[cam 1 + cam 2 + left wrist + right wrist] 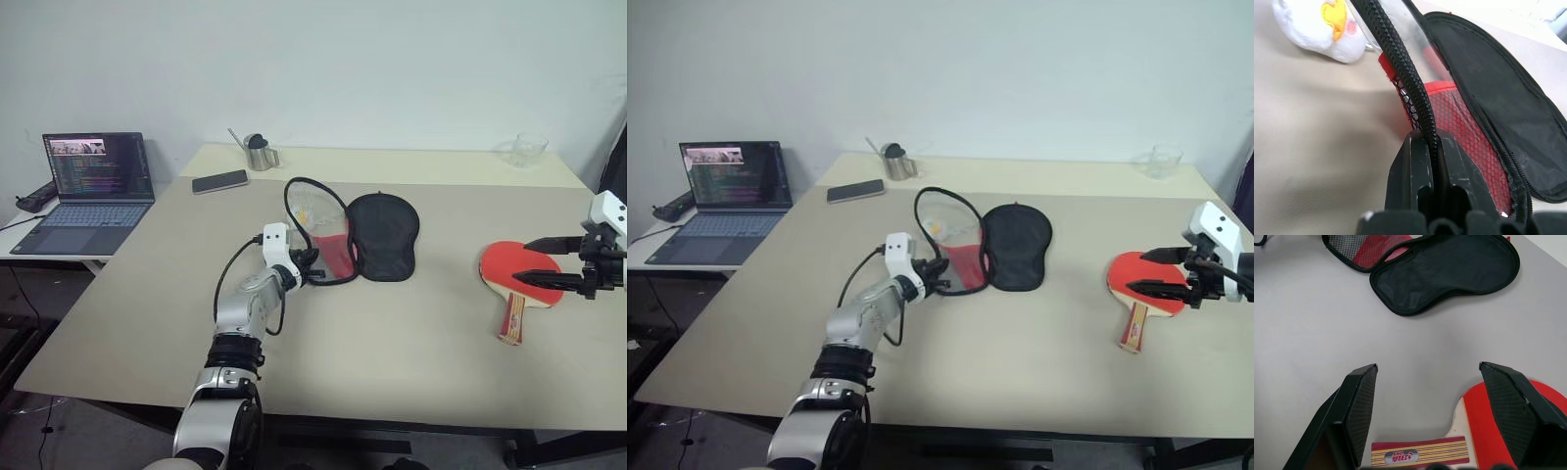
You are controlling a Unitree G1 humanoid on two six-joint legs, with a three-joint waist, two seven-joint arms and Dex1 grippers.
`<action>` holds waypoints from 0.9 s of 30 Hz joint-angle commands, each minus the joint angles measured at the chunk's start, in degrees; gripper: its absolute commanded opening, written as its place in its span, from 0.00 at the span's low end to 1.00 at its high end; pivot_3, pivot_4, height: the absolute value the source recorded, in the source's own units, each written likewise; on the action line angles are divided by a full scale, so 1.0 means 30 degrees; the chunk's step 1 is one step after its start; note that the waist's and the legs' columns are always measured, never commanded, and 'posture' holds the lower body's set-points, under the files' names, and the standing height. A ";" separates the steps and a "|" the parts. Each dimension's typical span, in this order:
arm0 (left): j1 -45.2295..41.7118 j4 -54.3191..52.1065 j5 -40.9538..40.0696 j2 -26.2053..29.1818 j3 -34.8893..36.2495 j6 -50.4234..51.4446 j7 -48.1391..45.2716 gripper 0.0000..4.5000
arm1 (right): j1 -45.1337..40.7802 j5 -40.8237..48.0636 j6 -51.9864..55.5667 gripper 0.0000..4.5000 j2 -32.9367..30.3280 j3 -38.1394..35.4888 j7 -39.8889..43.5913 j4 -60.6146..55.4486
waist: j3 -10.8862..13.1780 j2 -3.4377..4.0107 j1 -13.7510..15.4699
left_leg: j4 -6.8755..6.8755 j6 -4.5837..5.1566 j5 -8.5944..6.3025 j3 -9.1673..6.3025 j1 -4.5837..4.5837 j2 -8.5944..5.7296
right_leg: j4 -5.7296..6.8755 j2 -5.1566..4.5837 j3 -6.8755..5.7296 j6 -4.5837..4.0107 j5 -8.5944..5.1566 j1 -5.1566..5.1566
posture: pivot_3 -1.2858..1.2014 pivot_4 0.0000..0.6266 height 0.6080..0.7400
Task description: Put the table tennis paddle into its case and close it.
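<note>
The case (384, 235) lies unzipped at the table's middle, its black half flat on the right. Its red mesh half (333, 253) stands tilted up, the black zip rim (1406, 78) arching over it. My left gripper (312, 262) is shut on that rim at the case's near left edge. A small white charm (1322, 24) lies on the table beside the rim. The table tennis paddle (514, 276) rests flat at the right, red face up, handle (1420, 453) toward the near edge. Near it, well above the table, my right gripper (545, 261) hovers open and touches nothing.
A laptop (93, 186) stands open on a side table at the left. A phone (219, 180) and a small metal pitcher (261, 154) sit at the back left of the table (411, 343). At the back right is a glass (528, 150).
</note>
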 commanded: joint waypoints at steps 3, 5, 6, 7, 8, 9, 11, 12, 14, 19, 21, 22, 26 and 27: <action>-0.0566 -0.0797 -0.0190 0.0205 -0.0504 0.0130 -0.0854 0.01 | -0.0421 0.0228 -0.0036 0.82 0.0103 -0.0385 -0.0068 -0.0443 | 0.0000 0.0000 0.0020 | 0.0000 0.0000 0.0000 -0.0001 -0.0001 0.0000 | -0.0001 0.0000 0.0000 0.0000 0.0000 0.0000 | 0.52 0.24 1.00; -0.0517 -0.0848 -0.0232 0.0429 -0.0499 0.0237 -0.1040 0.01 | -0.0435 0.0223 -0.0026 0.82 0.0144 -0.0356 -0.0073 -0.0469 | 0.0000 0.0000 0.0020 | 0.0000 0.0000 0.0000 -0.0001 -0.0001 0.0000 | -0.0001 0.0000 0.0000 0.0000 0.0000 0.0000 | 0.52 0.24 1.00; -0.0504 -0.0839 -0.0249 0.0600 -0.0479 0.0301 -0.1193 0.01 | -0.0447 0.0220 -0.0029 0.82 0.0161 -0.0339 -0.0074 -0.0468 | 0.0000 0.0000 0.0017 | 0.0000 0.0000 0.0000 -0.0001 -0.0001 0.0000 | -0.0001 0.0000 -0.0001 0.0000 0.0000 0.0000 | 0.52 0.24 1.00; -0.0505 -0.0809 -0.0280 0.0758 -0.0451 0.0353 -0.1328 0.01 | -0.0465 0.0213 -0.0038 0.82 0.0174 -0.0322 -0.0071 -0.0452 | 0.0000 0.0000 0.0014 | 0.0000 0.0000 0.0000 -0.0001 0.0000 0.0001 | -0.0001 0.0000 0.0001 0.0000 0.0000 0.0000 | 0.52 0.24 1.00; -0.0534 -0.0740 -0.0314 0.0944 -0.0421 0.0454 -0.1495 0.01 | -0.0497 0.0199 -0.0057 0.82 0.0190 -0.0297 -0.0061 -0.0413 | 0.0000 0.0000 0.0010 | 0.0000 0.0000 0.0000 0.0000 0.0001 0.0002 | 0.0000 0.0001 0.0001 0.0000 0.0000 0.0000 | 0.52 0.24 1.00; -0.0568 -0.0664 -0.0317 0.1163 -0.0452 0.0568 -0.1729 0.01 | -0.0527 0.0181 -0.0077 0.82 0.0205 -0.0275 -0.0045 -0.0373 | 0.0000 0.0001 0.0002 | 0.0000 0.0000 0.0000 0.0001 0.0002 0.0003 | 0.0001 0.0003 0.0001 -0.0001 0.0000 0.0000 | 0.52 0.24 1.00; -0.0595 -0.0590 -0.0310 0.1448 -0.0497 0.0673 -0.1997 0.01 | -0.0555 0.0158 -0.0075 0.82 0.0229 -0.0258 -0.0032 -0.0362 | 0.0000 0.0001 0.0001 | 0.0000 0.0000 0.0000 0.0001 0.0002 0.0003 | 0.0001 0.0004 0.0002 0.0000 0.0000 -0.0001 | 0.52 0.24 1.00; -0.0621 -0.0541 -0.0375 0.1617 -0.0512 0.0801 -0.2249 0.01 | -0.0570 0.0147 -0.0064 0.82 0.0250 -0.0248 -0.0039 -0.0372 | 0.0000 0.0001 0.0006 | 0.0000 0.0000 0.0000 -0.0001 0.0002 0.0002 | 0.0000 0.0004 0.0002 -0.0001 0.0000 0.0000 | 0.52 0.24 1.00; -0.0623 -0.0578 -0.0415 0.1839 -0.0624 0.0893 -0.2687 0.01 | -0.0594 0.0124 -0.0047 0.82 0.0281 -0.0237 -0.0047 -0.0384 | 0.0000 0.0001 0.0012 | 0.0000 0.0001 0.0000 -0.0002 0.0001 0.0000 | -0.0003 0.0004 0.0002 0.0000 0.0000 0.0000 | 0.52 0.24 1.00; -0.0683 -0.0533 -0.0268 0.1656 -0.0525 0.1016 -0.2160 0.01 | -0.0697 0.0048 -0.0067 0.82 0.0357 -0.0139 -0.0026 -0.0328 | 0.0000 0.0001 0.0013 | 0.0000 0.0000 0.0000 -0.0005 0.0000 0.0000 | -0.0005 0.0003 0.0001 0.0000 0.0000 0.0000 | 0.52 0.24 1.00; -0.0493 -0.0919 -0.0341 0.1352 -0.0681 0.1152 -0.2103 0.01 | -0.0680 0.0033 -0.0065 0.82 0.0390 -0.0113 -0.0035 -0.0363 | 0.0000 0.0001 0.0017 | 0.0000 0.0000 0.0000 -0.0004 0.0001 0.0000 | -0.0005 0.0003 0.0002 0.0000 0.0000 0.0000 | 0.52 0.24 1.00; -0.0410 -0.1088 -0.0375 0.1251 -0.0753 0.1218 -0.2139 0.01 | -0.0680 0.0037 -0.0050 0.82 0.0404 -0.0110 -0.0043 -0.0381 | 0.0000 0.0000 0.0021 | 0.0000 0.0000 0.0000 -0.0003 0.0000 -0.0001 | -0.0004 0.0002 0.0001 0.0000 0.0000 0.0001 | 0.52 0.24 1.00; -0.0317 -0.1194 -0.0290 0.0973 -0.0917 0.1236 -0.2072 0.01 | -0.0613 0.0047 -0.0027 0.82 0.0426 -0.0150 -0.0062 -0.0443 | 0.0000 0.0000 0.0020 | 0.0000 0.0000 0.0000 -0.0003 -0.0001 0.0000 | -0.0005 0.0002 0.0002 0.0001 0.0001 0.0001 | 0.52 0.24 1.00; -0.0315 -0.1233 -0.0321 0.0887 -0.0969 0.1258 -0.2149 0.01 | -0.0583 0.0057 -0.0014 0.82 0.0425 -0.0167 -0.0068 -0.0471 | 0.0000 -0.0001 0.0020 | 0.0000 0.0000 0.0000 -0.0002 0.0000 0.0000 | -0.0004 0.0002 0.0002 0.0001 0.0001 0.0001 | 0.52 0.24 1.00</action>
